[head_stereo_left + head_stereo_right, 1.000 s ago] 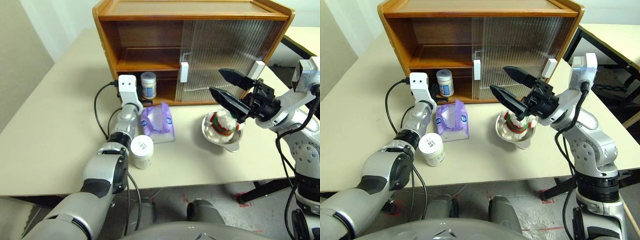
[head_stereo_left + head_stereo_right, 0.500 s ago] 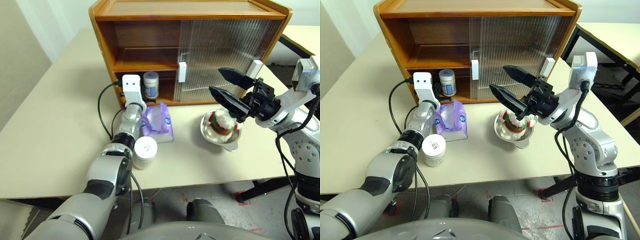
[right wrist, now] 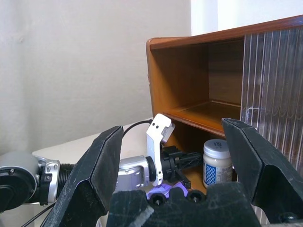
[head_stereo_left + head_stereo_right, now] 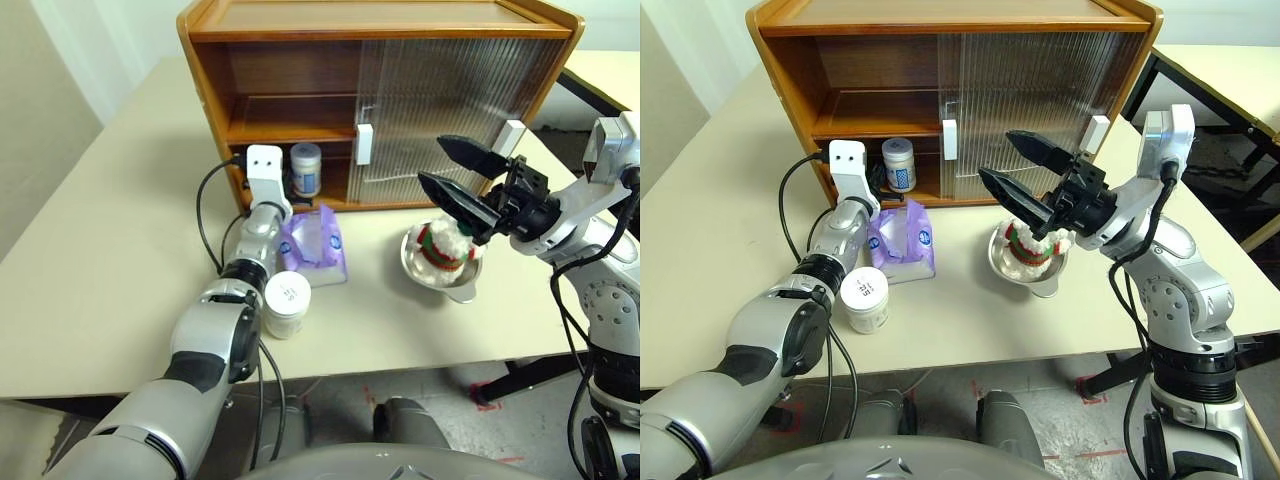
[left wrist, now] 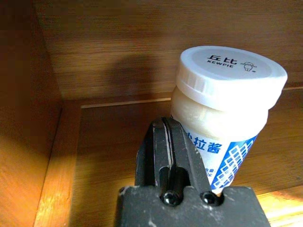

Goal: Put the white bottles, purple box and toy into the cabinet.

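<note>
Left fingers (image 5: 166,156) shut beside squat white bottle (image 5: 226,111); right fingers (image 4: 462,177) spread.

Head cameras downward, both showing cabinet (image 4: 380,100)

Count on inspection: two white bottles, one (image 4: 306,168) on the lower level inside the cabinet (image 4: 300,20) and one (image 4: 287,304) on the table (image 4: 100,270); one purple box (image 4: 318,243); one toy (image 4: 441,247), seated in one metal bowl (image 4: 462,287). One cabinet, with two ribbed sliding doors (image 4: 450,90) and two white block handles, one (image 4: 366,143) at centre and one (image 4: 513,137) at the right end. Two grippers: left gripper (image 3: 182,160) and right gripper (image 4: 455,175).
</note>
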Motion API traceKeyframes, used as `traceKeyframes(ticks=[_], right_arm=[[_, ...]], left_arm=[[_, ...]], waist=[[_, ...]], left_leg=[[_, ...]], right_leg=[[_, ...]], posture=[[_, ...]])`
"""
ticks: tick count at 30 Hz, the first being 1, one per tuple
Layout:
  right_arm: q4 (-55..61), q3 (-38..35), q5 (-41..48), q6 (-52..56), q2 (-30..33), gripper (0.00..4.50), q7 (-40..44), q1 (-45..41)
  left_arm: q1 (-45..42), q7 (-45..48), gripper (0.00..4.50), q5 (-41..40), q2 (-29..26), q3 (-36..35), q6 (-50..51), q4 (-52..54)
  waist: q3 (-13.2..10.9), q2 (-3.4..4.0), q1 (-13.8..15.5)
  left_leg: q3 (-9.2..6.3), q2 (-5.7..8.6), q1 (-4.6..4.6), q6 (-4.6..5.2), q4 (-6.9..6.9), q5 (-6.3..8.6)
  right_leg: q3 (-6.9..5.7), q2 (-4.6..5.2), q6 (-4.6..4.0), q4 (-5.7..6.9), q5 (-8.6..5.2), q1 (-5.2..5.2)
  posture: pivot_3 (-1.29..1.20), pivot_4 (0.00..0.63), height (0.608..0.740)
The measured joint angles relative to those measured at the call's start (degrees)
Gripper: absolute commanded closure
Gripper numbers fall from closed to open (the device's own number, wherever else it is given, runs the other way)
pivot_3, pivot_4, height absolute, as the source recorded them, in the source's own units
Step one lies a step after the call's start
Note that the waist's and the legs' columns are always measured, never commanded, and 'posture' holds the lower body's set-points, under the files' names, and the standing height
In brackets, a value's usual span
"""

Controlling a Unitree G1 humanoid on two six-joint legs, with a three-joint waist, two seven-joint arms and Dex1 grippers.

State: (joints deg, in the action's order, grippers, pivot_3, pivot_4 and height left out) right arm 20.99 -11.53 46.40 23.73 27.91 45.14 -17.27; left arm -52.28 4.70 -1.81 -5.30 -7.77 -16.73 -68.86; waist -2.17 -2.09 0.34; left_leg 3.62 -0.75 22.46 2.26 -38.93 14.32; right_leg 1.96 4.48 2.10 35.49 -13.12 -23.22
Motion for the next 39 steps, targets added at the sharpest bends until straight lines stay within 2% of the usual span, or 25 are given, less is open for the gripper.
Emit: traceKeyframes(ticks=[16, 25, 37, 39], right_arm=[[0.05, 0.00, 0.07, 0.05, 0.00, 0.00, -0.02, 0.00], [0.04, 0.07, 0.07, 0.05, -0.02, 0.00, 0.05, -0.04], [-0.75, 1.48, 0.06, 0.05, -0.40, 0.00, 0.98, -0.74], [-0.84, 1.56, 0.05, 0.05, -0.52, 0.00, 1.05, -1.00]], left_arm=[[-0.65, 3.35, 4.47, 0.07, 0.00, 0.06, 0.69, -1.89], [-0.55, 1.39, 4.47, -0.03, -0.79, -0.31, -1.04, -1.60], [4.56, 0.85, 4.47, -0.95, -1.61, -1.19, -2.38, 5.41], [5.07, 1.10, 3.86, -1.38, -1.61, -1.23, -2.36, 7.61]], waist=[[0.00, 0.00, -0.98], [0.00, 0.00, -0.89], [0.00, -0.01, -0.76], [0.00, -0.01, -0.74]], left_leg=[[-0.03, 0.00, -0.01, 0.00, 0.00, 0.00], [-0.07, -0.04, -0.01, 0.00, 0.00, 0.00], [-0.05, -0.06, -0.03, 0.00, 0.01, 0.00], [-0.05, -0.07, -0.03, 0.00, 0.02, 0.00]], right_leg=[[0.00, 0.00, 0.00, 0.01, 0.00, 0.00], [0.02, 0.01, -0.01, 0.01, 0.01, 0.00], [0.03, 0.03, -0.03, 0.03, 0.03, 0.00], [0.03, 0.03, -0.04, 0.03, 0.03, 0.00]], posture=[[-0.04, 0.000, 0.740], [-0.01, 0.000, 0.740], [0.01, 0.000, 0.740], [0.01, 0.000, 0.740]])
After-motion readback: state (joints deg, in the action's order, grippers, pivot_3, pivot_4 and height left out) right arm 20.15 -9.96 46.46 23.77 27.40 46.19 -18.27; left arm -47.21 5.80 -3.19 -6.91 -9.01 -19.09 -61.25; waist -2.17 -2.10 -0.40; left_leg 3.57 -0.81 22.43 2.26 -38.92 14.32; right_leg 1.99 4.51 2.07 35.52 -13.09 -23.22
